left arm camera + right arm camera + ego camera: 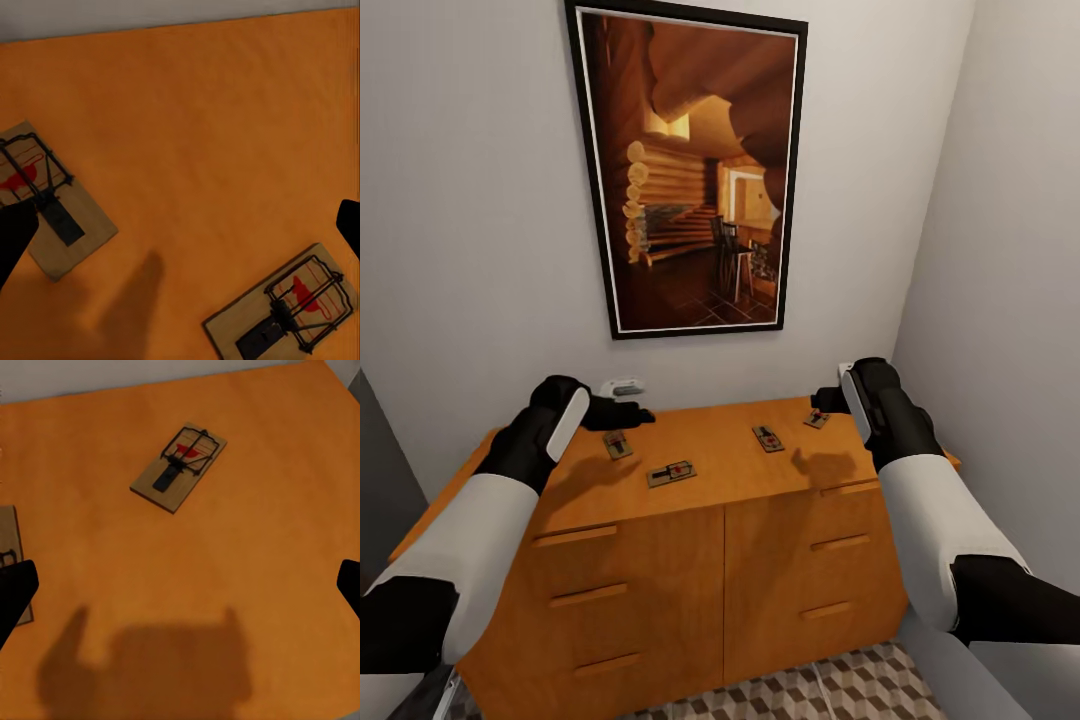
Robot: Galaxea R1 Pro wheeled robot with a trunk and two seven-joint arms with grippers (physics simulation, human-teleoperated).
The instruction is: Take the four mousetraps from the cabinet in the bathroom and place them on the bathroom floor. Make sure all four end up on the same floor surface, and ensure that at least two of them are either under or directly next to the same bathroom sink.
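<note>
The orange-brown cabinet (700, 560) stands against the wall with four mousetraps on its top. From left to right they are one mousetrap (617, 443), a second (672, 473), a third (767, 438) and a fourth (816, 419). My left gripper (632, 413) hovers open over the top's back left, just behind the leftmost trap. In the left wrist view two traps (52, 202) (289, 307) lie below its spread fingertips (11, 240). My right gripper (825, 400) hovers open above the back right corner. The right wrist view shows a trap (178, 467) ahead of it and another (9, 547) at the edge.
A large framed picture (690, 170) hangs on the wall above the cabinet. A small white fitting (622, 386) is part of my left hand. The right wall (1010, 250) is close beside the cabinet. Patterned bathroom floor tiles (840, 690) show in front.
</note>
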